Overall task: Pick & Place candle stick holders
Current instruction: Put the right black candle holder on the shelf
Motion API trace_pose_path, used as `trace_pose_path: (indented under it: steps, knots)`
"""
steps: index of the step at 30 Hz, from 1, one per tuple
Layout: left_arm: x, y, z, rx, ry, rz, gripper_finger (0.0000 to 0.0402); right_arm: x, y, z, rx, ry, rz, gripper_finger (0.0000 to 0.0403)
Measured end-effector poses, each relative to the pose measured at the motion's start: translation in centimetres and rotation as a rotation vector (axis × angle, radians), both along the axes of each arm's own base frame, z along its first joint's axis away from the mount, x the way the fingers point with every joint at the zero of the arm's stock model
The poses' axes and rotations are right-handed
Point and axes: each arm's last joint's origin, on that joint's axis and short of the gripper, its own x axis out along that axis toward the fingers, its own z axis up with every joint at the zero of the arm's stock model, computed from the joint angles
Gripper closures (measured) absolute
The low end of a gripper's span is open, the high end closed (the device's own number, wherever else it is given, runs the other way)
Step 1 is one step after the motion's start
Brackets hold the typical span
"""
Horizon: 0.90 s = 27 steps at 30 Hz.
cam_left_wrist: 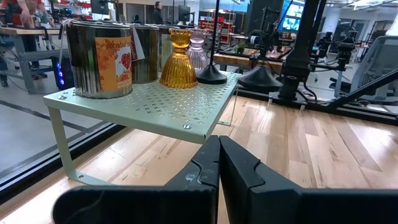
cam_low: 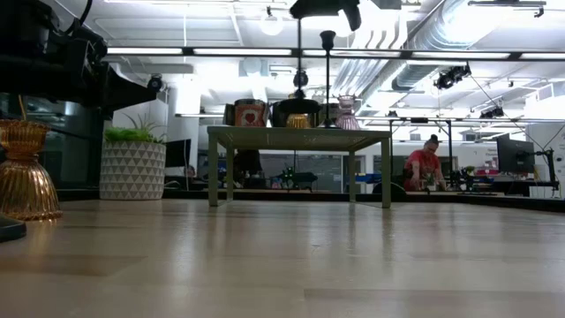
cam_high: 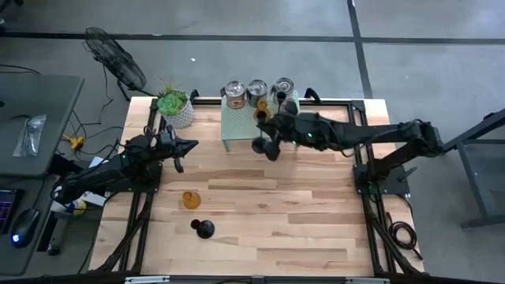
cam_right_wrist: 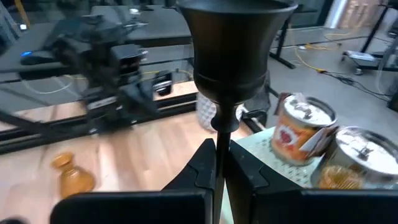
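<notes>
A black stemmed holder (cam_right_wrist: pixel 233 56) is pinched by its thin stem between the fingers of the right gripper (cam_right_wrist: pixel 221 163), held over the front edge of the pale green perforated shelf (cam_left_wrist: pixel 163 106). A second black holder (cam_left_wrist: pixel 212 73) stands on that shelf, just beside an amber glass holder (cam_left_wrist: pixel 178 61) and a pale pink glass holder (cam_left_wrist: pixel 198 51). Three shiny silver cups stand along the shelf's back; the nearest silver cup (cam_left_wrist: pixel 99 57) bears an orange label. Away from the shelf, on the bare wooden table (cam_high: pixel 300 213), a second amber holder (cam_high: pixel 191 199) stands upright, and the third black holder (cam_high: pixel 203 228) stands near it, towards the front edge. The left gripper (cam_left_wrist: pixel 217 171), its fingers pressed together on nothing, hangs over the table's left side facing the shelf. One white pot with a green plant (cam_high: pixel 175 106) stands at the back left corner.
</notes>
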Motion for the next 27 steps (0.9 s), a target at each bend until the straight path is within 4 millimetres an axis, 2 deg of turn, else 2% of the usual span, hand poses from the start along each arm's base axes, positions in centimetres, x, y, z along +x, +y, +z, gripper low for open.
trace_pose_path:
  steps: [8,14,21,27]
  knots:
    - [0.0,0.0,0.0,0.0,-0.001,0.0,0.0402,2.6,-3.0,-0.1,0.013,0.011,-0.042,0.0397]
    - [0.0,0.0,0.0,0.0,0.0,0.0,0.0402,2.9,-4.2,-0.4,0.016,0.019,-0.078,0.0397]
    - [0.0,0.0,0.0,0.0,-0.001,0.0,0.0402,2.8,-4.7,-0.4,0.006,0.02,-0.136,0.0396]
    - [0.0,0.0,0.0,0.0,-0.001,0.0,0.0402,2.8,-4.4,-0.4,0.029,0.008,-0.133,0.0396]
